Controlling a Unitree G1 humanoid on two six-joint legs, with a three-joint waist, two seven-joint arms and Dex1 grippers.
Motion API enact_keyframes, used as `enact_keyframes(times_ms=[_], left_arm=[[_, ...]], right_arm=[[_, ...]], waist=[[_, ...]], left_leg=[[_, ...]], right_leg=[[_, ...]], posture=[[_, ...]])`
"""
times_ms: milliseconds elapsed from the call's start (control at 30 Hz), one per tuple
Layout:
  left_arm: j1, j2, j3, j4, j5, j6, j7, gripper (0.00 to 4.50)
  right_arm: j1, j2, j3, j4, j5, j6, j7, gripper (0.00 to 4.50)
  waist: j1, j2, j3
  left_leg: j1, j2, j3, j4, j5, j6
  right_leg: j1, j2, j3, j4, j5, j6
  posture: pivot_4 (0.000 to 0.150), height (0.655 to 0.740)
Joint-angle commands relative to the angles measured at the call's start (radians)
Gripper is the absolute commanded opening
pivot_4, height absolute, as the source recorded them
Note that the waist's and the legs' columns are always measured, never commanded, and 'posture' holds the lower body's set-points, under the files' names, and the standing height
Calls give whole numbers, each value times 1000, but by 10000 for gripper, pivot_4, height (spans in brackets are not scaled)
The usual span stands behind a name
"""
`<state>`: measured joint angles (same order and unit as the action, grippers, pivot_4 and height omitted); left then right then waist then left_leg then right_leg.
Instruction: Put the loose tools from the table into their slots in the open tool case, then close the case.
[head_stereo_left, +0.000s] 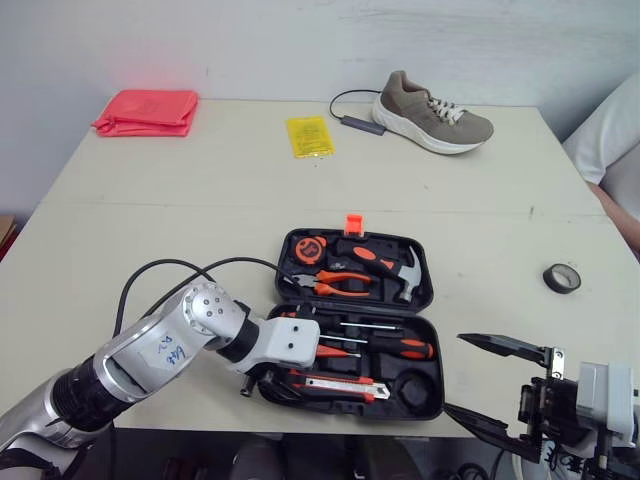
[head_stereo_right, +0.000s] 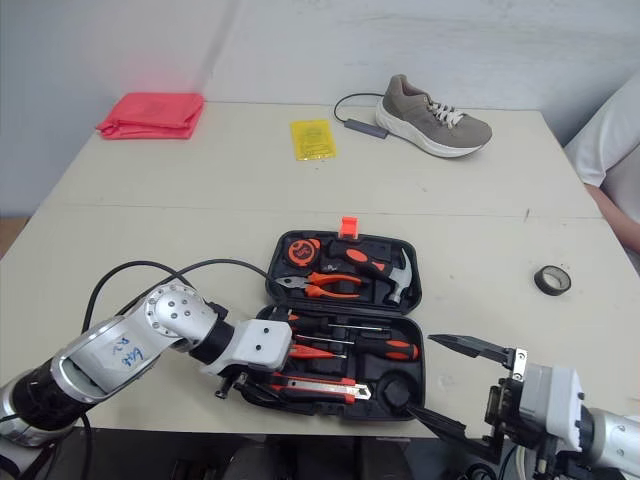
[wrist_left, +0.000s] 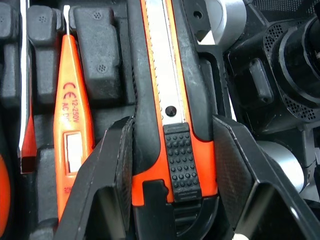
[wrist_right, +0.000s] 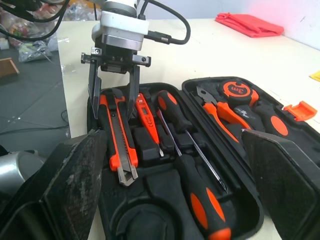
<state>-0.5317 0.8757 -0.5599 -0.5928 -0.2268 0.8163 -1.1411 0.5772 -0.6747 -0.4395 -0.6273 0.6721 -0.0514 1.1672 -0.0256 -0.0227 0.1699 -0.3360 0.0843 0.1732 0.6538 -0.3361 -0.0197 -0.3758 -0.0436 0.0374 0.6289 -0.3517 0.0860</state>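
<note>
My left tool is down in the near half of the open tool case, its fingers closed on the orange utility knife, which lies flat in its slot beside the voltage tester pen. My right tool hangs wide open just off the case's near right corner, holding nothing. A black tape roll sits on the worktop, well apart to the right
</note>
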Motion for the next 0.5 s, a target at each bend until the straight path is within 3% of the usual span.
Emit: enact_keyframes(times_ms=[33, 100, 167, 300, 500], left_arm=[[17, -12, -5, 4, 6, 8, 14, 15621], [14, -17, -13, 10, 9, 14, 14, 15621], [6, -17, -20, 11, 10, 7, 3, 26012], [10, -49, 27, 8, -24, -19, 12, 42628], [42, -76, 179, 15, -165, -148, -79, 42628]], right_arm=[[24, 24, -24, 33, 9, -57, 47, 45000], [29, 32, -24, 50, 5, -75, 64, 45000], [29, 35, -23, 60, 3, -85, 71, 45000], [26, 34, -16, 64, 0, -94, 70, 45000], [6, 25, -3, 42, -5, -74, 40, 45000]], waist=[[0, 0, 0], [0, 0, 0], [0, 0, 0], [0, 1, -2], [0, 1, -2]], left_leg=[[0, 0, 0, 0, 0, 0], [0, 0, 0, 0, 0, 0], [0, 0, 0, 0, 0, 0], [1, 0, 0, 1, 0, 0], [0, 2, -1, 3, 0, 0]], right_leg=[[0, 0, 0, 0, 0, 0], [0, 0, 0, 0, 0, 0], [0, 0, 0, 1, 0, 0], [1, -1, 0, 1, 0, 0], [1, -2, 0, 2, 0, 0]], posture=[[1500, 7400], [1500, 7400], [1500, 7400], [1500, 7400], [1500, 7400]])
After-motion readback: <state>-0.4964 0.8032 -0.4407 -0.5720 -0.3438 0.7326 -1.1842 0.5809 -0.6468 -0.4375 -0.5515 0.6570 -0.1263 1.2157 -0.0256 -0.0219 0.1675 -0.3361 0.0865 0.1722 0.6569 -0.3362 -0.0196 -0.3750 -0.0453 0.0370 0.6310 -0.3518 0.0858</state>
